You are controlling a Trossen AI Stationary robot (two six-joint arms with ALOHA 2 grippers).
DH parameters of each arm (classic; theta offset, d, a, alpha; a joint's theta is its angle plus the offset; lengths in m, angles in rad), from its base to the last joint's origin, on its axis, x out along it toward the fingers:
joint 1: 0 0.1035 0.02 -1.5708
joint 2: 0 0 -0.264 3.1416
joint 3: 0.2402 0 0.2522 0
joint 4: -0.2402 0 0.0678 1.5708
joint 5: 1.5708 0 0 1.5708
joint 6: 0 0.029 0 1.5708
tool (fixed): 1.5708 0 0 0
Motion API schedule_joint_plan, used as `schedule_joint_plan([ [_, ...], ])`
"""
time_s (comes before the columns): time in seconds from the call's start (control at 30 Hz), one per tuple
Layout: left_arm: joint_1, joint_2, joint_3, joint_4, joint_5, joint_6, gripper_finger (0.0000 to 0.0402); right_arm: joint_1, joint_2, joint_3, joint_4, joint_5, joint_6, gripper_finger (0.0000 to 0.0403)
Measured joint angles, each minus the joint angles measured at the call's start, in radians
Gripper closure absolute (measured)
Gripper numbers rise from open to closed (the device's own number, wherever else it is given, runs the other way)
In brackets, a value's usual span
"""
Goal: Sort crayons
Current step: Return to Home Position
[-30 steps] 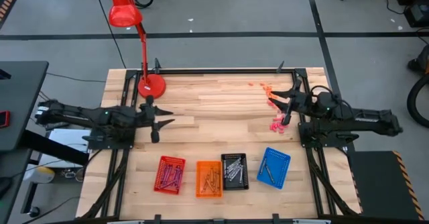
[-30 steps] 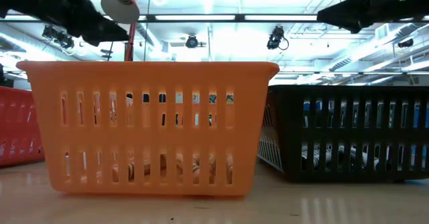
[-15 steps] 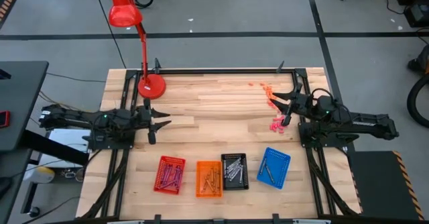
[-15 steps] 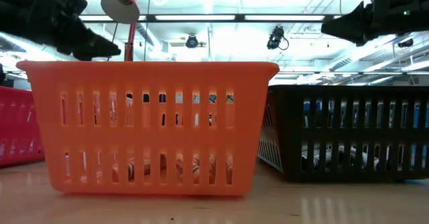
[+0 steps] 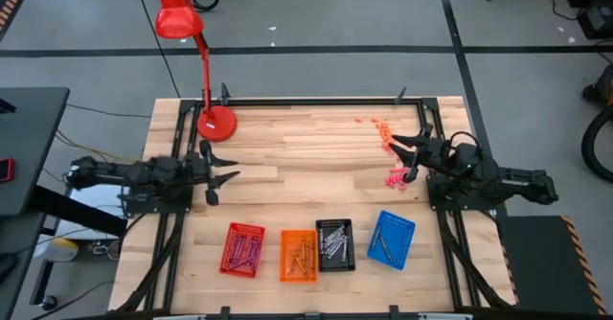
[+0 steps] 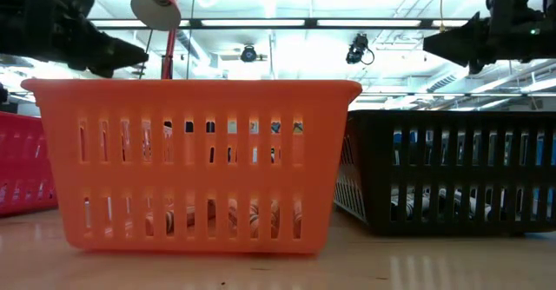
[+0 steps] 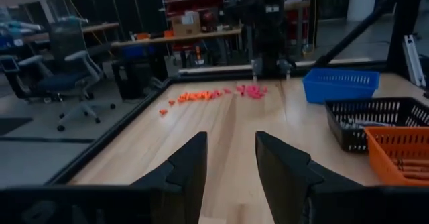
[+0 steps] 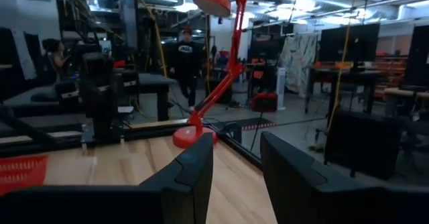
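The crayons lie as thin sticks inside four mesh trays near the table's front edge: red (image 5: pixel 242 249), orange (image 5: pixel 298 255), black (image 5: pixel 334 243) and blue (image 5: pixel 391 240). Grey-white sticks (image 5: pixel 333 240) show in the black tray. My left gripper (image 5: pixel 234 168) is open and empty above the table's left half, pointing right; its wrist view shows the fingers apart (image 7: pixel 231 174). My right gripper (image 5: pixel 393 146) is open and empty above the right half, pointing left, with its fingers apart (image 8: pixel 236 177). Both hang above the trays in the low view, the left (image 6: pixel 130 57) and the right (image 6: pixel 434 42).
A red desk lamp stands with its base (image 5: pixel 215 123) at the far left. Tiny pink bits (image 5: pixel 396 176) and orange bits (image 5: pixel 378 125) lie on the wood below and beside my right gripper. The low view is filled by the orange tray (image 6: pixel 191 164) and black tray (image 6: pixel 452 173).
My left gripper has drawn back a little toward the table's left edge, staying open. My right arm has drawn back toward the right edge, and its gripper has moved slightly that way, also staying open. The trays and crayons have not moved.
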Motion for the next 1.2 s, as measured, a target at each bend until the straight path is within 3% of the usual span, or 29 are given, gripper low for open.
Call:
schedule_joint_plan([
  [0.1, -0.002, -0.070, 0.000, -0.057, 0.000, 0.011, 0.0263, 0.000, 0.007, -0.005, 0.025, 0.008, 0.004, 0.0275],
  [0.47, -0.005, -0.069, 0.000, -0.093, 0.128, 0.012, 0.0263, 0.000, 0.001, -0.015, 0.032, -0.015, 0.139, 0.0275],
  [0.77, -0.005, -0.069, -0.077, 0.080, 0.187, -0.015, 0.0263, 0.000, 0.005, -0.055, 0.066, 0.011, 0.201, 0.0275],
  [0.97, -0.005, -0.068, -0.079, 0.078, 0.244, -0.010, 0.0263, 0.000, 0.005, -0.055, 0.064, 0.013, 0.209, 0.0275],
  [1.2, 0.009, -0.068, -0.080, 0.081, 0.217, -0.035, 0.0263, 0.000, 0.005, -0.055, 0.073, 0.083, 0.238, 0.0275],
])
